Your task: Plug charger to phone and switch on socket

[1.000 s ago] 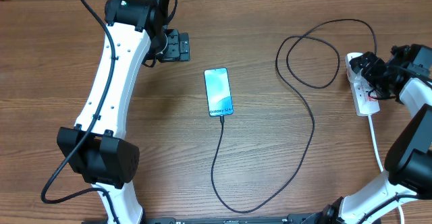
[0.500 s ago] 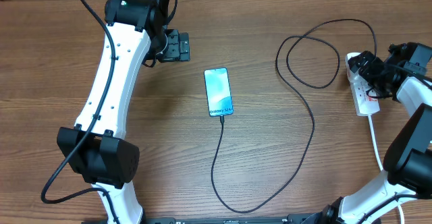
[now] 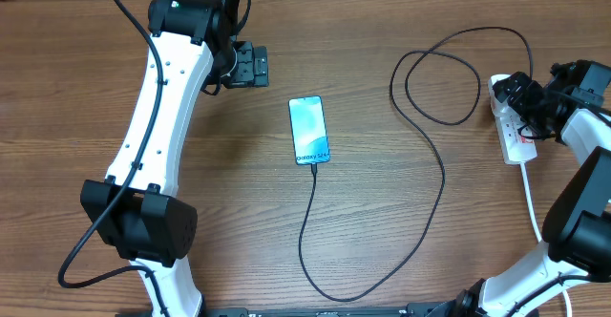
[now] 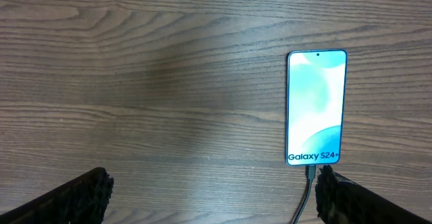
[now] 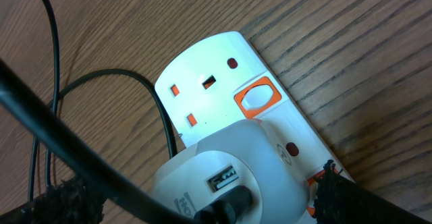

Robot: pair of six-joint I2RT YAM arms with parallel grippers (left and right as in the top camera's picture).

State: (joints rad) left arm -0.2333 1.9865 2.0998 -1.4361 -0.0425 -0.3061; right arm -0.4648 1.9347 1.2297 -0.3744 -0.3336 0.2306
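Observation:
The phone (image 3: pixel 309 130) lies flat at the table's middle with its light-blue screen lit. In the left wrist view the phone (image 4: pixel 316 107) has the charger's tip (image 4: pixel 310 173) in its bottom port. The charger (image 3: pixel 443 179), a thin black cable, runs down, loops right and up to the socket (image 3: pixel 518 143). My left gripper (image 3: pixel 250 65) is open, up and left of the phone, holding nothing. My right gripper (image 3: pixel 523 95) is open over the socket's far end. Its fingers (image 5: pixel 344 197) straddle a white adapter (image 5: pixel 202 170) plugged into the socket (image 5: pixel 216 62). An orange-rimmed switch (image 5: pixel 257 98) shows beside the adapter.
The socket's thick white cord (image 3: pixel 530 198) runs down toward the right arm's base. The charger forms a loop (image 3: pixel 434 78) left of the socket. The left arm (image 3: pixel 158 116) spans the table's left side.
The right arm held still over the socket. The left arm, the phone and the cable have not moved.

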